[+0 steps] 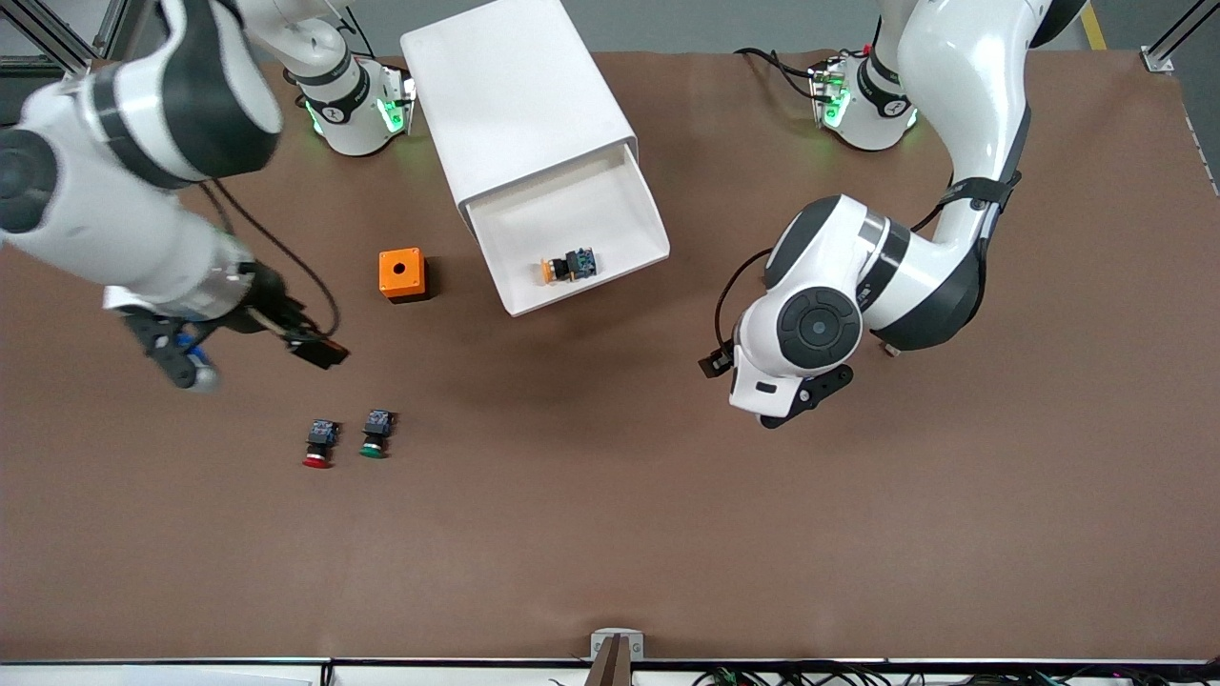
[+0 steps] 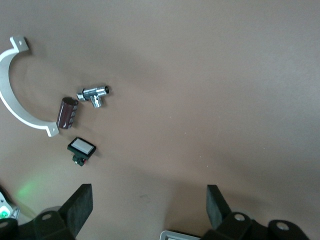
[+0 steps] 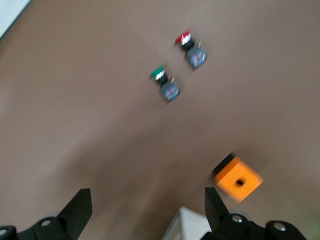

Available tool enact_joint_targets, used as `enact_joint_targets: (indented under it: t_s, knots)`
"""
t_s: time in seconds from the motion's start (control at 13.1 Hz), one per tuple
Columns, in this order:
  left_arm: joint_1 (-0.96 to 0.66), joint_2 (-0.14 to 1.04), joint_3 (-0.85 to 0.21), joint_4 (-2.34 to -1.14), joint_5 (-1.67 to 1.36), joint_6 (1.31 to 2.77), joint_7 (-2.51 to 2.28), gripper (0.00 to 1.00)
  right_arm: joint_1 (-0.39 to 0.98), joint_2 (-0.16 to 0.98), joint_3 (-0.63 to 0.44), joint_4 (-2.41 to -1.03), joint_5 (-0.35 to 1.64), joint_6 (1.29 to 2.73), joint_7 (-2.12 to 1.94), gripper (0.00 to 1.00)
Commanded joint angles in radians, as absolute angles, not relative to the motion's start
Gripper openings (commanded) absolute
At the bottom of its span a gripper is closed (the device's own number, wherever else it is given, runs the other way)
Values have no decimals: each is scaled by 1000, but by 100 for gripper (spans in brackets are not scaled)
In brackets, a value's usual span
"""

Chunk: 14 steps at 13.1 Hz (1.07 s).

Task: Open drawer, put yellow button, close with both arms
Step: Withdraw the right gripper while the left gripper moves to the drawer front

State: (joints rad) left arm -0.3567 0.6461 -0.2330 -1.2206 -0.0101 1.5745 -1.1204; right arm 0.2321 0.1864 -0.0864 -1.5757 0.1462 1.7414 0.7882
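Observation:
The white cabinet [image 1: 519,95] stands between the arms' bases, and its top drawer [image 1: 610,205] is pulled out. The yellow button [image 1: 569,266] lies on its side in the drawer, near the front lip. My right gripper [image 1: 186,367] hangs open and empty over bare table toward the right arm's end, apart from the drawer; the right wrist view [image 3: 146,197] shows a red-capped and a green-capped button ahead of its fingers. My left gripper [image 1: 801,395] is open and empty over bare table toward the left arm's end, nearer the front camera than the drawer. It also shows in the left wrist view [image 2: 148,192].
An orange box [image 1: 402,274] stands beside the drawer toward the right arm's end. A red-capped button [image 1: 319,444] and a green-capped button [image 1: 376,433] lie nearer the front camera. The left wrist view shows a curved bracket [image 2: 20,95], a metal fitting [image 2: 93,94] and a small switch [image 2: 81,148].

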Motion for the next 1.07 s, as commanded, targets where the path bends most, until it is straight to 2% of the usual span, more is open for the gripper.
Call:
enact_joint_targets:
  t_s: [0.0, 0.15, 0.38, 0.69, 1.0]
  knots:
    - [-396, 635, -236, -1239, -3, 1566, -1299, 100, 93, 143, -72, -1591, 138, 1700, 498, 100]
    - [-396, 641, -282, -1239, -3, 1587, -1331, 100, 17, 117, -74, -1597, 132, 1680, 300, 100]
    - [-406, 641, -299, -1241, -15, 1653, -1394, 100, -14, 52, -72, -1620, 54, 1661, 112, 100]
    - [-414, 631, -298, -1307, -2, 1741, -1436, 100, -31, -20, -72, -1628, 43, 1602, 45, 100]
    - [-436, 632, -299, -1308, 3, 1759, -1437, 100, -23, -81, -64, -1666, -1, 1617, 29, 100]
